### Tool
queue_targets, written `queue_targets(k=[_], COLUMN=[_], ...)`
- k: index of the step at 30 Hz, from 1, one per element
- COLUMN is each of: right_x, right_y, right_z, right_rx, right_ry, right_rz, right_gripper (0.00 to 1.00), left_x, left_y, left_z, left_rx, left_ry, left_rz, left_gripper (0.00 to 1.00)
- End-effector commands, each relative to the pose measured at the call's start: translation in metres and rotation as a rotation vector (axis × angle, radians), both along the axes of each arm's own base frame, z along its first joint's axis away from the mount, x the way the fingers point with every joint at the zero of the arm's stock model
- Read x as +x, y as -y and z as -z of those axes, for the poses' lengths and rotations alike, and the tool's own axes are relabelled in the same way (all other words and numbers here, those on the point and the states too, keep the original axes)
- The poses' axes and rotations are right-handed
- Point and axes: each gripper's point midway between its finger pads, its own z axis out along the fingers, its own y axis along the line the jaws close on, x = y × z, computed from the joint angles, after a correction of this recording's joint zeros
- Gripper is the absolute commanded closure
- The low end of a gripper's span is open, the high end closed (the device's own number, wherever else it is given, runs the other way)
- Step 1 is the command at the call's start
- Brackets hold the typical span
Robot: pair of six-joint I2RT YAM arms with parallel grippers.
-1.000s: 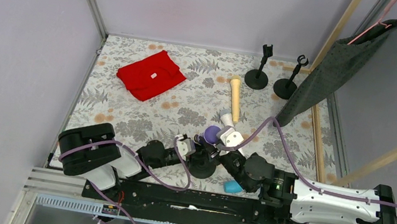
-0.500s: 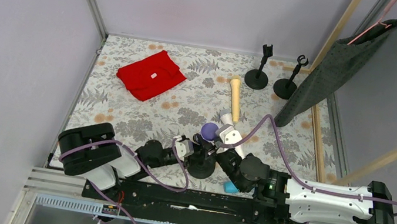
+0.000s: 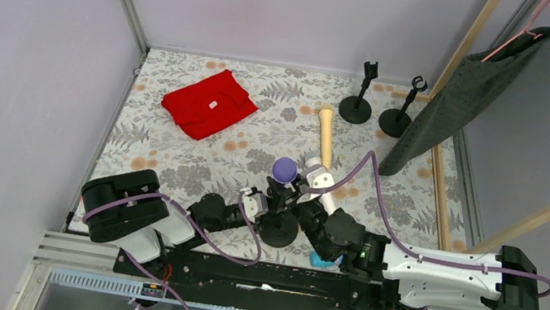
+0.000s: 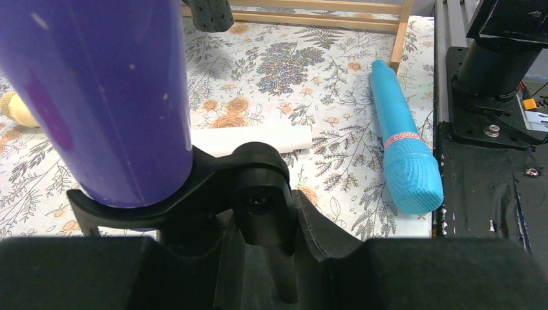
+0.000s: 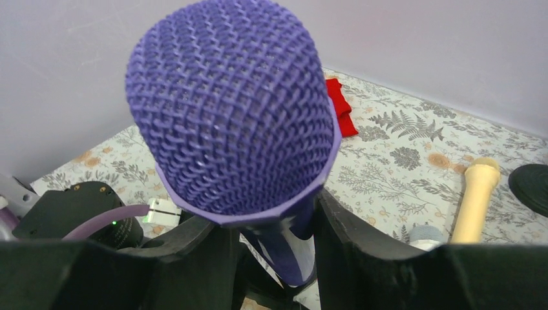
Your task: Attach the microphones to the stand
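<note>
The purple microphone stands nearly upright, head up, its handle seated in the black clip of a stand. My left gripper is shut on that stand's neck, above its round base. My right gripper is shut on the purple microphone's handle just below the head. The white microphone, the cream-yellow microphone and the light blue microphone lie on the table.
Two more black stands stand at the back right beside a hanging grey cloth. A red cloth lies at the back left. The black base rail runs just past the light blue microphone.
My right gripper has moved left and away from me with the purple microphone, tipping it more upright against the stand held by my left gripper. The left arm has barely moved.
</note>
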Motion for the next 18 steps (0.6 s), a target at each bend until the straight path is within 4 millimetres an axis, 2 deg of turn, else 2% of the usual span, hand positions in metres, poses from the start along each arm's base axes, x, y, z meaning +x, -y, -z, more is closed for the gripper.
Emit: queue_targets(k=[1, 7, 18], right_x=[-0.031, -0.031, -0.032], right_y=[0.047, 0.060, 0.068], right_z=[0.200, 0.216, 0.235], right_rx=[-0.521, -0.501, -0.511], right_ry=[-0.311, -0.362, -0.377], right_rz=[-0.021, 0.049, 0.095], right_gripper=[1.00, 1.00, 1.00], left_x=[-0.032, -0.031, -0.031], left_y=[0.009, 0.008, 0.008], left_z=[0.003, 0.003, 0.003], left_rx=[0.024, 0.018, 0.018], left_ry=[0.081, 0.082, 0.079], left_rz=[0.178, 0.168, 0.168], left_gripper=[1.00, 1.00, 1.00])
